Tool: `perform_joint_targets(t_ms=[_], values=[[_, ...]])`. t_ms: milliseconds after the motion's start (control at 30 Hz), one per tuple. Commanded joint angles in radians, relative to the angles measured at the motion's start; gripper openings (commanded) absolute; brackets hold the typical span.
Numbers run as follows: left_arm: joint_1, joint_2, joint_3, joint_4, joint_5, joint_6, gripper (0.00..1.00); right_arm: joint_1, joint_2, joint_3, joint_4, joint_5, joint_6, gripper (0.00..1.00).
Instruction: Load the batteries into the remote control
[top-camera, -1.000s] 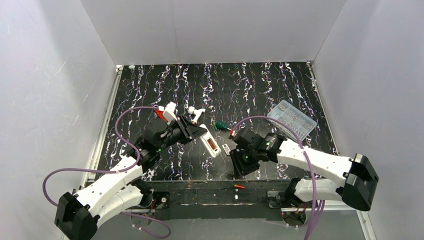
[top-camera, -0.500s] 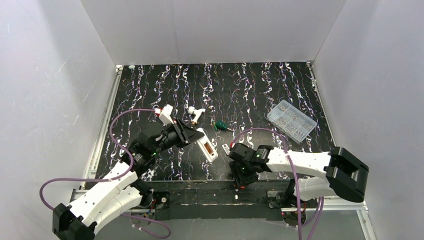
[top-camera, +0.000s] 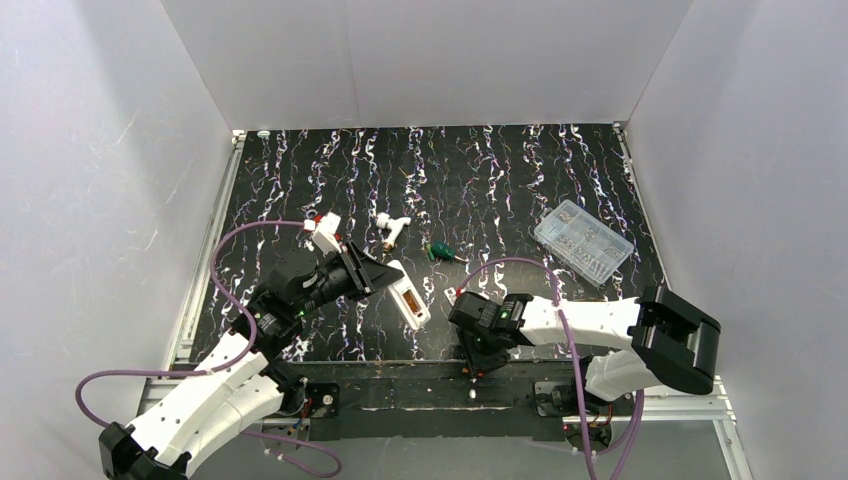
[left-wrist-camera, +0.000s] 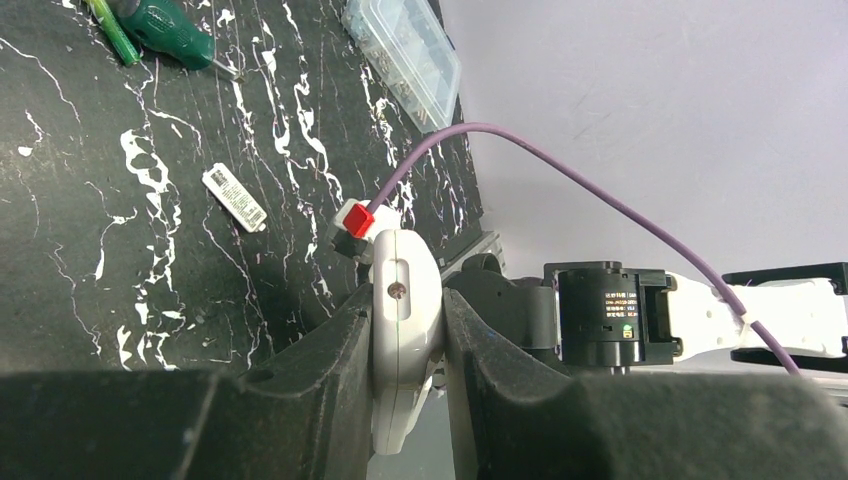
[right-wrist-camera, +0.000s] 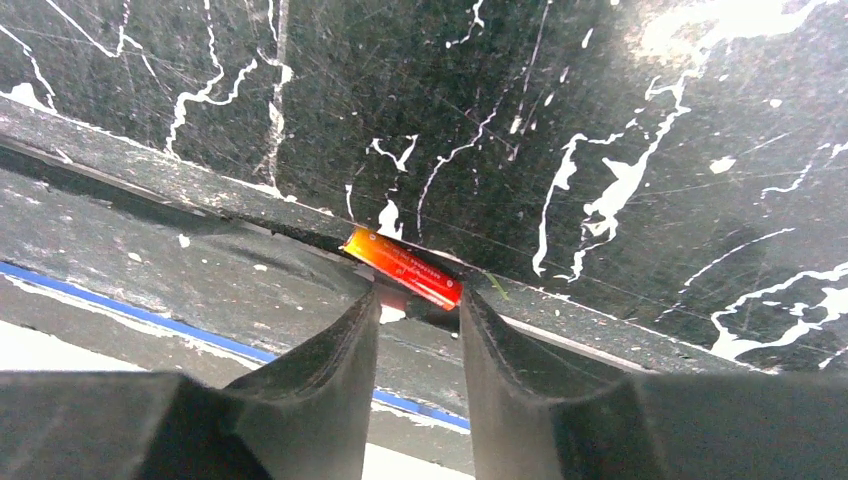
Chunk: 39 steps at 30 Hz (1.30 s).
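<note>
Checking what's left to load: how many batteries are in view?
2. One battery lies along the table's near edge, between the right gripper's fingers. A second battery appears seated in the bay of the remote control that the left gripper holds. More may be hidden.

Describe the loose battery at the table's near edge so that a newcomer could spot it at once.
On the black, white-veined table, go to the near edge, where the right tool points down at the seam with the grey frame. The battery lies in that seam, a slim cylinder past the tool's tips. Its glossy red-orange casing stands out against the dark top and grey frame.
</note>
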<state>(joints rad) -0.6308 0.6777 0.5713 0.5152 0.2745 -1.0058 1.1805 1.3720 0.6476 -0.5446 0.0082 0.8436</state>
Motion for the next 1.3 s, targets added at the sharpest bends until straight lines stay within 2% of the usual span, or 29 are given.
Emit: perform_joint_targets(t_ms=[0,433,667,833,1133,1267], values=[[0.000,-0.029,0.030,0.015,0.017,0.015,0.00,0.009,0.048,0.010,0.020,0.115,0.031,0.40],[0.001,-0.053,-0.006,0.032,-0.003,0.003,0.00,0.026,0.072,0.025,-0.021,0.183,0.012,0.42],[0.001,-0.050,-0.013,0.047,0.000,-0.004,0.00,0.053,0.022,0.015,0.008,0.205,-0.024,0.24],[0.001,-0.052,-0.019,0.052,0.002,-0.008,0.00,0.066,-0.034,0.011,0.006,0.214,-0.046,0.15],[0.000,-0.047,-0.033,0.074,0.000,-0.017,0.00,0.073,-0.208,0.031,-0.041,0.224,-0.081,0.10],[0.001,-0.036,-0.034,0.085,0.002,-0.023,0.00,0.073,-0.245,0.048,-0.060,0.236,-0.080,0.12]])
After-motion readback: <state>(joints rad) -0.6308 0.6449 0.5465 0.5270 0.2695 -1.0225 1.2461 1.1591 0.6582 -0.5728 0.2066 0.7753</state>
